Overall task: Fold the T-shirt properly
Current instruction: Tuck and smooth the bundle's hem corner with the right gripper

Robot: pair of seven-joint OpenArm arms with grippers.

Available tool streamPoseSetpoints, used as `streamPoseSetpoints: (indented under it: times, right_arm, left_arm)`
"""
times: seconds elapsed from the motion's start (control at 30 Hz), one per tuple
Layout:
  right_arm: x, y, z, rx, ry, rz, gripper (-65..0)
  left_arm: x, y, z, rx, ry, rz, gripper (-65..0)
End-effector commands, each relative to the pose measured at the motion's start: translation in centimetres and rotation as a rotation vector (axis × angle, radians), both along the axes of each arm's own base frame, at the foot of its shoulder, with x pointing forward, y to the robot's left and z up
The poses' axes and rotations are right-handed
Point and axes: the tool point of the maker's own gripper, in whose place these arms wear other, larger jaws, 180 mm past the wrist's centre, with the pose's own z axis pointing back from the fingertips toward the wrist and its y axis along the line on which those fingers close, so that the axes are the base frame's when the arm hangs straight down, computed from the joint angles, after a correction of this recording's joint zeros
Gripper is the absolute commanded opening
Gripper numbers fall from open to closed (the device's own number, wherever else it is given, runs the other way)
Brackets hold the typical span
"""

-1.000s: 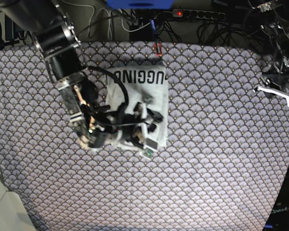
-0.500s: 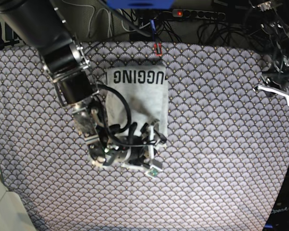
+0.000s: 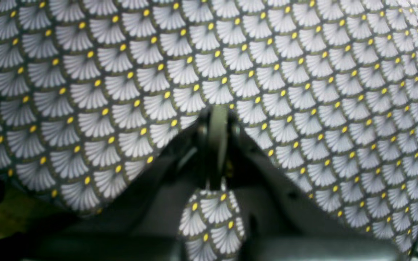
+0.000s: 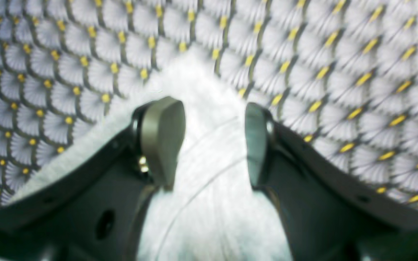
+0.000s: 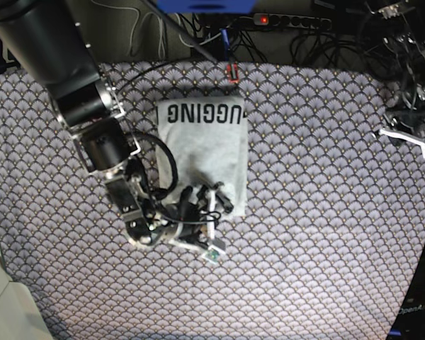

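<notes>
A: Scalloped tablecloth fills the view. Where is the T-shirt?

B: Folded near its far edge; right gripper spread open over the near hem, apparently about to grasp it.

A: Left gripper?

B: Closed, empty, parked at the right edge.

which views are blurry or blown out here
Right wrist view: the T-shirt is overexposed to near white and soft, and the tablecloth on the right streaks with motion blur. Left wrist view: the shut fingers and the dark gripper body are out of focus, while the cloth is fairly sharp. Base view: evenly lit, and the shirt lettering is readable.
</notes>
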Motion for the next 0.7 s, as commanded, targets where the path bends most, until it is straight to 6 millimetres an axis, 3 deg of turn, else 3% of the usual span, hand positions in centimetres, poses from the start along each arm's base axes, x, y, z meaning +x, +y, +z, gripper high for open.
streamPoseSetpoints:
  times: [0.0, 0.27, 0.33, 0.53, 0.67]
  right_arm:
    - [1.7, 0.7, 2.4, 0.053, -0.056, -0.004, -33.9]
    - [2.0, -0.6, 1.9, 0.045, -0.052, -0.026, -35.4]
    - [1.9, -0.5, 1.8, 0.047, -0.049, -0.025, -40.0]
    - [1.3, 0.1, 1.3, 0.057, -0.036, -0.02, -65.0]
    - [1.1, 1.0, 1.6, 0.07, -0.036, -0.01, -65.0]
  left_arm:
    - [0.8, 0.5, 1.3, 0.024, -0.043, -0.001, -64.7]
    - [1.7, 0.3, 1.8, 0.015, -0.067, -0.001, -64.7]
    - [1.8, 0.3, 1.8, 0.015, -0.069, -0.001, -64.7]
    - [1.9, 0.3, 1.9, 0.015, -0.072, -0.001, -64.7]
    - [1.9, 0.3, 1.9, 0.015, -0.072, -0.001, -64.7]
